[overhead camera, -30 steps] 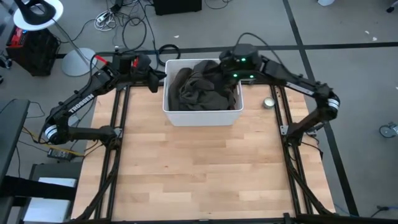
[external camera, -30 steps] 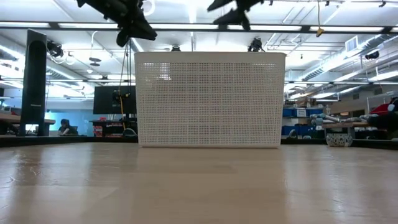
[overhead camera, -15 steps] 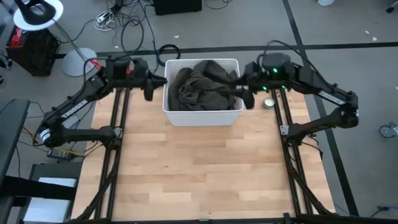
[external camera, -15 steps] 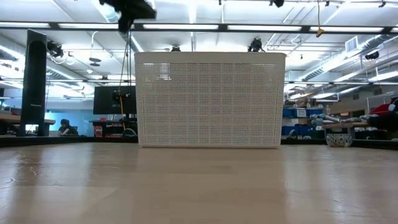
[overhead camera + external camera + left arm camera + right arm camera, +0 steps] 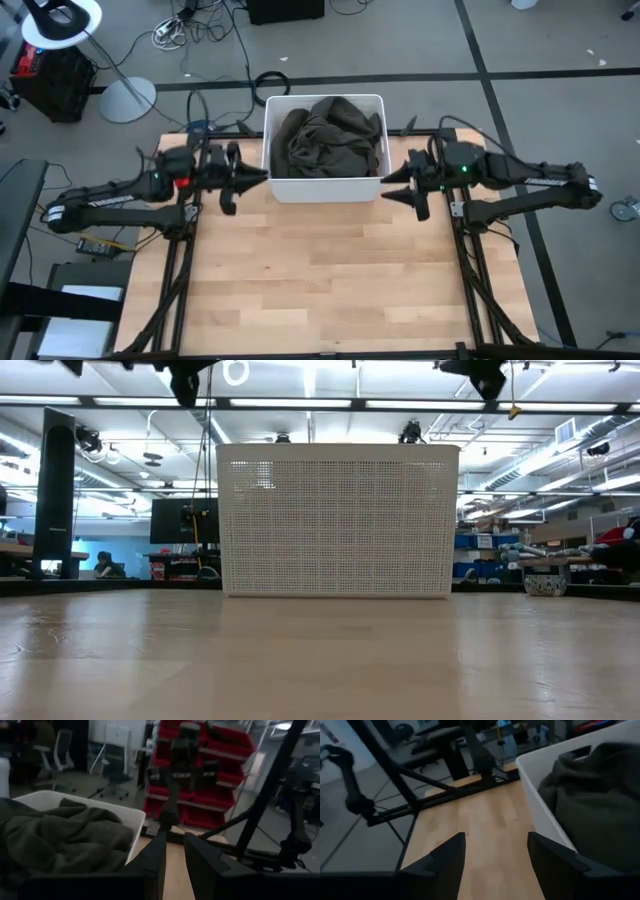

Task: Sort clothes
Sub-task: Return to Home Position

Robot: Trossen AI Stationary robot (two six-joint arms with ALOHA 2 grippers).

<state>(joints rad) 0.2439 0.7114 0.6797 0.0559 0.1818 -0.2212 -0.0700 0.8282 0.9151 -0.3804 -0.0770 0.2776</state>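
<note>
A large olive-green garment (image 5: 325, 140) lies bunched in the white plastic bin (image 5: 325, 188) at the far middle of the table and fills it. It also shows in the left wrist view (image 5: 55, 840) and the right wrist view (image 5: 600, 795). The other clothes are hidden or out of view. My left gripper (image 5: 250, 185) hangs in the air beside the bin's near left corner, empty, with only a narrow gap between its fingers (image 5: 174, 845). My right gripper (image 5: 388, 188) hangs beside the bin's near right corner, about half open and empty (image 5: 496, 845).
Bare wooden tabletop (image 5: 320, 260) lies between the bin and the near edge. Dark frame rails (image 5: 185, 260) run along both sides of the table. In the low view the bin's perforated wall (image 5: 338, 520) stands across the middle, with both arms high above it.
Both arms have swung away from the bin's far end toward the table's near edge. My right gripper has left the space above the olive-green garment and now hangs outside the bin's right wall. My left gripper has gone from the far left corner to the near left corner.
</note>
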